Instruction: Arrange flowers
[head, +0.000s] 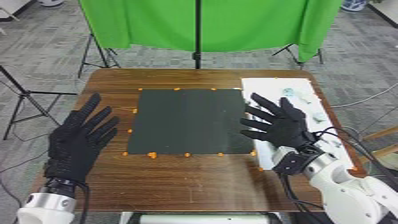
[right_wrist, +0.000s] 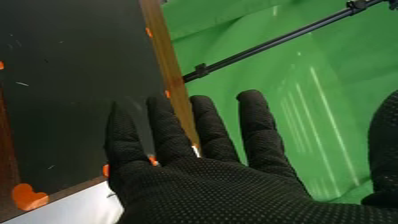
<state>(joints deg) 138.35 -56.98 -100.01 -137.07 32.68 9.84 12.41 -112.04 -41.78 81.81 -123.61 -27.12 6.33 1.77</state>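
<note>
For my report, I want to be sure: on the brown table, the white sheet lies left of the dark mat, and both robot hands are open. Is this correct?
Not quite: on the brown table, the white sheet lies right of the dark mat, as the head view shows. The left hand and right hand are indeed open.

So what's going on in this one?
Nothing is being handled at this moment. The robot's right hand is open and empty, held over the white sheet where it meets the dark mat. The left hand, also open and empty, is over the left side of the wooden table. Small pale items lie on the sheet, too indistinct to name.
</note>
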